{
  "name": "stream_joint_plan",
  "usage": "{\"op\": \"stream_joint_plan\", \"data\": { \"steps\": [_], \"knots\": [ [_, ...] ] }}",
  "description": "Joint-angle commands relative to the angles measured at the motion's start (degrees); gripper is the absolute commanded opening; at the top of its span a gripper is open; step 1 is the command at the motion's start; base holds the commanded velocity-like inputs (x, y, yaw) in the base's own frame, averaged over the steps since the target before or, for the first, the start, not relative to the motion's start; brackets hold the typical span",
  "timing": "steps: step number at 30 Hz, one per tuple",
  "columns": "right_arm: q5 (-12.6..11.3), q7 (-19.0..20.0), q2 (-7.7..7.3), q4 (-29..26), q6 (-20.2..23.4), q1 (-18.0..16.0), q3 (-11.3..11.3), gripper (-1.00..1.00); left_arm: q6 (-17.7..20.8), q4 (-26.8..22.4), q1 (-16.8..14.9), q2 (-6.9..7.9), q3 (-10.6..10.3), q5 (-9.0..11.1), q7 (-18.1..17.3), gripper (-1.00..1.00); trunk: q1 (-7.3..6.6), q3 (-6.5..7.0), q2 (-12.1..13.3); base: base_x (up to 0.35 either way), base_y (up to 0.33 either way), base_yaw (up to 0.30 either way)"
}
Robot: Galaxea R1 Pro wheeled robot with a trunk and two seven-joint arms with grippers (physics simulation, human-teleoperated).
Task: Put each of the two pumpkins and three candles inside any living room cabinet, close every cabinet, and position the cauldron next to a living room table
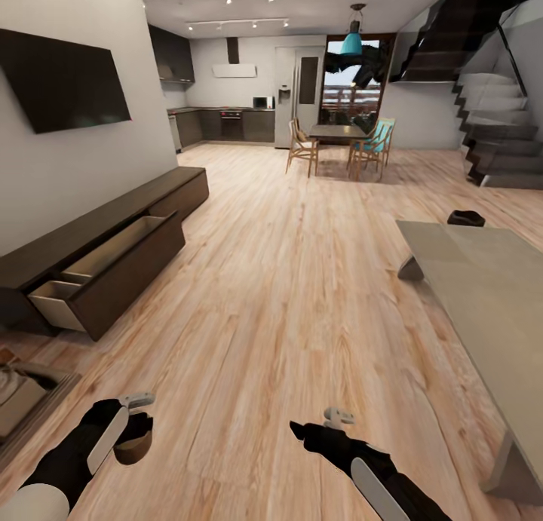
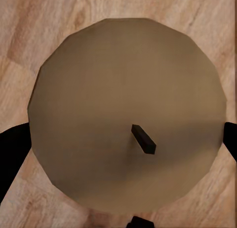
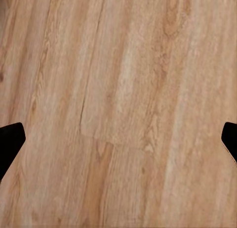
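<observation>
- One candle [image 2: 126,114] pinched in left pincer [image 1: 134,430] — low over the floor [image 1: 286,295].
- Right pincer [image 3: 118,139] spread, empty.
- Cabinet [image 1: 105,249] drawer open; cauldron [image 1: 465,218] beyond worktop [image 1: 483,280].

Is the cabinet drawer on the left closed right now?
No, the cabinet has one drawer pulled out over the wooden floor, its inside showing in the head view.
</observation>
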Motion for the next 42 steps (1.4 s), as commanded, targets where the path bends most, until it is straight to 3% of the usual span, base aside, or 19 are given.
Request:
{"op": "stream_joint_plan", "data": {
  "steps": [1,30,42],
  "knots": [
    [-0.4,-0.3,-0.06,-0.1,0.1,0.0,0.2,1.00,0.2,-0.1,0.0,0.07,-0.3,0.4,0.6,-1.00,0.03,-0.05,0.0,0.333,0.000,0.012],
    [-0.3,-0.3,-0.06,1.3,-1.6,0.0,0.2,1.00,-0.3,0.0,0.0,-0.05,-0.5,0.4,0.5,-1.00,0.03,0.07,0.0,0.333,0.000,-0.010],
    [-0.4,-0.2,-0.06,3.1,-4.4,0.0,0.2,1.00,-1.2,1.0,0.0,-1.07,-0.7,0.2,0.5,-1.00,0.03,0.07,0.0,0.333,0.000,0.000]
  ]
}}
